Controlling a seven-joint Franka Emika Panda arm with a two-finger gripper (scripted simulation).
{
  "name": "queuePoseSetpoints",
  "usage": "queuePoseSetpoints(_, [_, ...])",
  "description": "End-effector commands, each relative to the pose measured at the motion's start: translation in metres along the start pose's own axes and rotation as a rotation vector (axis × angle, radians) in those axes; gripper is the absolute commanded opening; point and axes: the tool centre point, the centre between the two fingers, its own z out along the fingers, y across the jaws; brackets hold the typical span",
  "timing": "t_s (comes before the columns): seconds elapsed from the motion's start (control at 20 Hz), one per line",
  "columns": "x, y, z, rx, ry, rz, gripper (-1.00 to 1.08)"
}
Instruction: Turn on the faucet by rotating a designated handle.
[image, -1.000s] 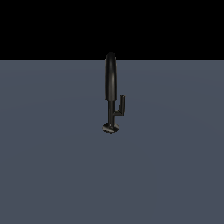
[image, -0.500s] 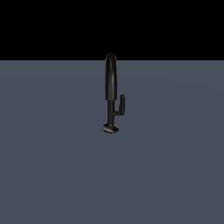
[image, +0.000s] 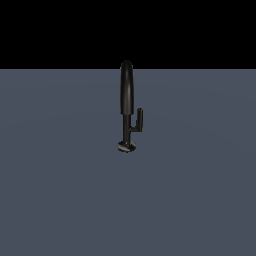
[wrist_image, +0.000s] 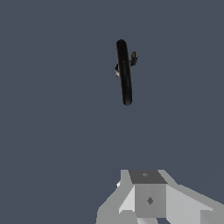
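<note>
The faucet (image: 126, 90) is a slim glossy black tap standing upright on the grey floor, with a tall narrow arched spout and a small round base disc (image: 126, 146). The handle (image: 139, 117) is a short L-shaped rod branching off the stem toward the exterior view's right, pointing up. The arm does not show in the exterior view. From the wrist view I look down on the faucet (wrist_image: 124, 72) with the handle (wrist_image: 134, 58) beside the spout. Grey parts of my gripper (wrist_image: 148, 197) show at the frame's edge, far from the faucet. Its fingertips are not clearly visible.
A flat grey-blue surface (image: 60, 190) stretches all around the faucet. Behind it there is only black background.
</note>
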Motion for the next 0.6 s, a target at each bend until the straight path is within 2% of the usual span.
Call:
queuePoseSetpoints(0.0, [0.013,0.0,0.003,0.027,-0.032,0.032,-1.0])
queuePoseSetpoints(0.55, [0.077,0.002,0.023,0.164,-0.189,0.192,-1.0])
